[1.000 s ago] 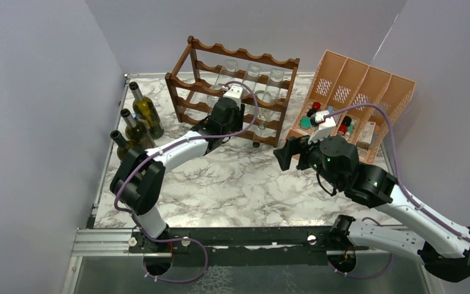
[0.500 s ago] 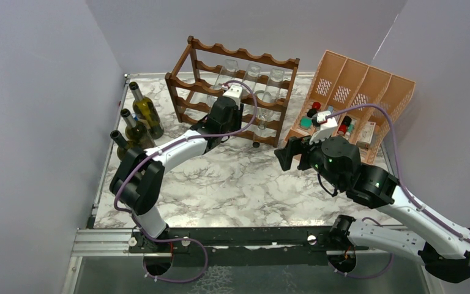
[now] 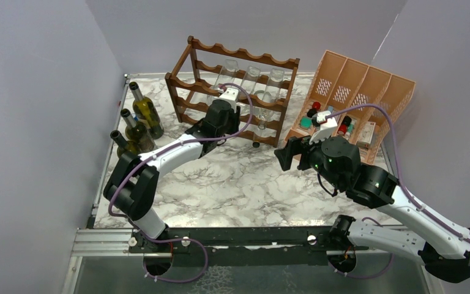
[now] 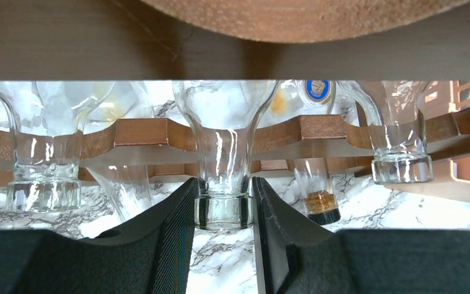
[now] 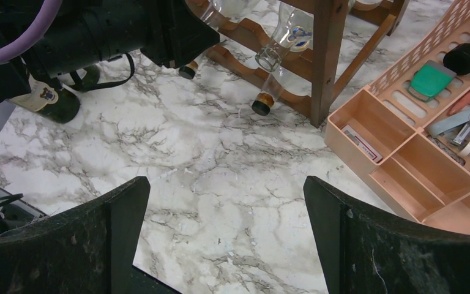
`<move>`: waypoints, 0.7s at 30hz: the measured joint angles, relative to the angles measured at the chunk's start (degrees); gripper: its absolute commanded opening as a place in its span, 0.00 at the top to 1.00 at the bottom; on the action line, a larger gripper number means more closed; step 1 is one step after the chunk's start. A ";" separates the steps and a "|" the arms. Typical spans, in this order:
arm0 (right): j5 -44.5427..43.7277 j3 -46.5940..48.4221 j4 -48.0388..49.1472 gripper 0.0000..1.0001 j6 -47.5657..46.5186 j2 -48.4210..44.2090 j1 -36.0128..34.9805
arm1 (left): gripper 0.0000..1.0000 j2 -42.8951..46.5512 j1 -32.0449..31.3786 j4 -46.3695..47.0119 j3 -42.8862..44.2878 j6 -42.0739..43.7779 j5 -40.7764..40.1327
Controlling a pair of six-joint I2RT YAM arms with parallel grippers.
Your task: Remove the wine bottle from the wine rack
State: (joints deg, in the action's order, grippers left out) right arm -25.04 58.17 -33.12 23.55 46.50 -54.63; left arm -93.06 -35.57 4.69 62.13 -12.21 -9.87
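Wine bottle [image 4: 223, 147] within left gripper [image 4: 224, 191]

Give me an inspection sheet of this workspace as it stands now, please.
Surface: marble table, no spills seen.
Job's things: wine rack upright; clear wine bottle lying in it, neck outward.
Clutter: three green bottles standing on the left; peach organiser with small items on the right.
Grippers: left gripper shut on the wine bottle's neck; right gripper open above the table.
Cables: purple cables loop along both arms.
Surroundings: plain walls on three sides.
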 measured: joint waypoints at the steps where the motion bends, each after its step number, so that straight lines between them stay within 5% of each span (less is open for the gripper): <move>1: 0.00 0.00 0.02 0.01 0.00 0.00 0.00 | 1.00 0.37 0.00 0.31 -0.46 -0.17 0.04; 21: 0.00 -0.20 0.59 0.01 -0.07 2.25 0.00 | 1.00 10.14 -0.17 2.80 -10.58 -2.86 1.90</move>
State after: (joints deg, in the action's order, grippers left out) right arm -25.04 57.98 -32.53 23.49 48.75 -54.63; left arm -82.91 -35.75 7.49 51.55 -15.07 -7.97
